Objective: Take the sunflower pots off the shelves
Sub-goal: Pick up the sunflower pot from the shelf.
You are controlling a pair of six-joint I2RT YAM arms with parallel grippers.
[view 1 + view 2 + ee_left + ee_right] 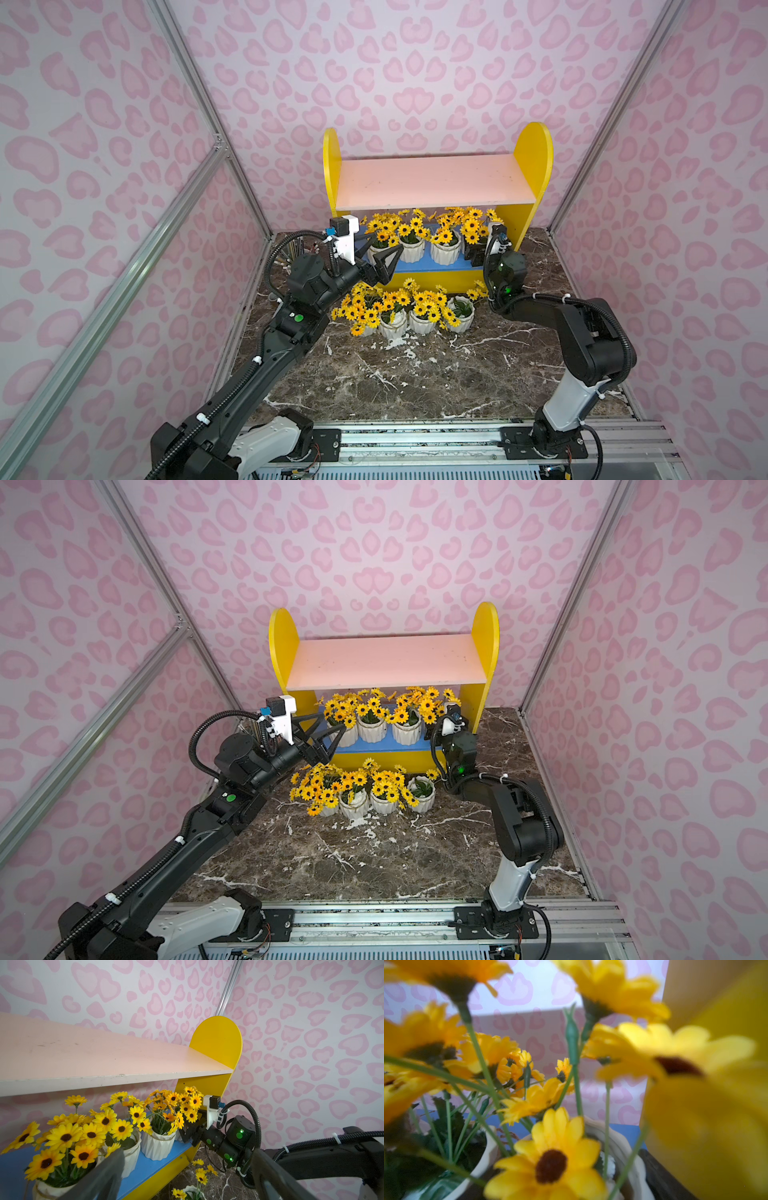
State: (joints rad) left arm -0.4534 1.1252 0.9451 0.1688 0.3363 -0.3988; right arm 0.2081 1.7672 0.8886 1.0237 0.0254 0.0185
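The shelves (432, 183) stand against the back wall, and the pink upper board is bare. Sunflower pots (445, 253) stand in a row on the blue lower board (432, 266). Several more pots (422, 322) are grouped on the floor in front. My left gripper (384, 250) (187, 1153) is open just in front of the leftmost shelf pot (47, 1186), holding nothing. My right gripper (473, 249) (566, 1165) reaches in at the right end, its jaws either side of the rightmost pot (623, 1147). Flowers hide whether they press on it.
A cup of pencils (293, 249) stands behind my left arm beside the shelves' left panel. The shelves' yellow right panel (532, 166) stands close beside my right wrist. The marble floor (415, 382) stretches forward to the metal rail (415, 440) at the front.
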